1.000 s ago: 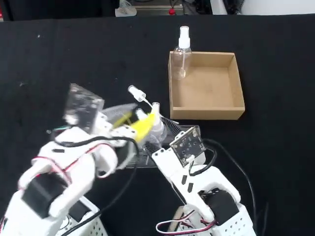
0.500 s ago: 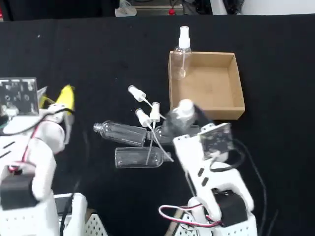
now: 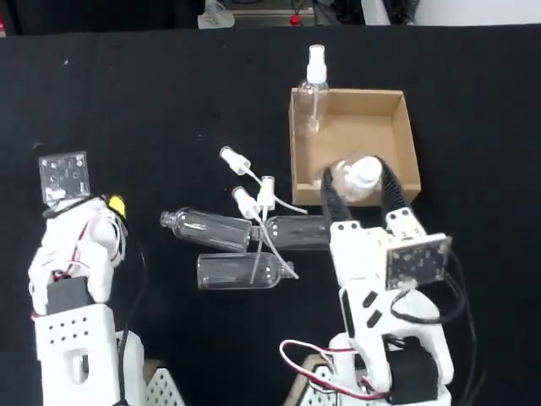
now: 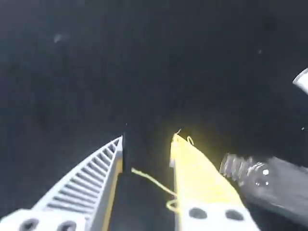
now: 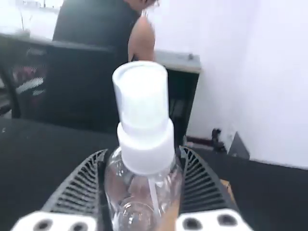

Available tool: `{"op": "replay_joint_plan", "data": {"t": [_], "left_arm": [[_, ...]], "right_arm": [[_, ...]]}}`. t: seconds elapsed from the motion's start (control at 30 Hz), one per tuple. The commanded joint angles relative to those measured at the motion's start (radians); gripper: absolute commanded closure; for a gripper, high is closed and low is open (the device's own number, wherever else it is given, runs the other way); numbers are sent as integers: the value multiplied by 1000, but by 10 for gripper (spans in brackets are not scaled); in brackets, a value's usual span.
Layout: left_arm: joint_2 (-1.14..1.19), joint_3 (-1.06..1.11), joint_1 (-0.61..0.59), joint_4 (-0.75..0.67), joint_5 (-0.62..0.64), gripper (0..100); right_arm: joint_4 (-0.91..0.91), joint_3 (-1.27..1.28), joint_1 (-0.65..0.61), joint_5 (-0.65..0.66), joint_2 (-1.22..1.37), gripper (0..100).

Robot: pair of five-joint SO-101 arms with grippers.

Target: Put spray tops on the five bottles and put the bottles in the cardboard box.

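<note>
**Bottle held, box below**

Right gripper (image 5: 143, 155) is clenched on a clear bottle (image 3: 358, 174) with its white spray top already on. The ribbed fingers (image 5: 82, 183) press either side of the body just under the cap, and the bottle stands roughly upright between them. Beneath the gripper lies the near wall of the cardboard box (image 3: 411, 152); the box's bare floor opens just beyond the fingertips. A second capped bottle (image 3: 312, 95) stands upright at the box's far corner, ahead of the gripper and off to its left, well apart from it.

The step in hand, as I judge it, is the placing. To do it well, the gripper should carry forward past the near wall so the base clears the cardboard rim. It should then lower until the base meets the floor before the fingers part — letting go high would likely tip a light, tall bottle. Aiming for open floor away from the standing bottle leaves room for the others to come.

Left gripper (image 4: 147, 139) is released and holds nothing, its two fingers spread over bare black surface (image 3: 473, 101), far to the left of the right gripper. Between the two arms, three bottles (image 3: 240, 271) lie on their sides, near the right gripper's left flank, with no tops fitted as far as I can tell. Three loose spray tops (image 3: 235, 159) lie just beyond them, and one bottle's neck lies close beside the left gripper's yellow finger (image 4: 197, 178).
</note>
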Motion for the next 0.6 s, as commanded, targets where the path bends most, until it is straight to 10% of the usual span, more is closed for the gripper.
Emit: {"op": "replay_joint_plan", "data": {"t": [0.0,0.57], "left_arm": [[-14,51,-5,-74,71,845],[-14,205,-5,-278,98,845]], "right_arm": [[-94,-77,21,2,206,988],[-764,-97,149,3,946,988]]}}
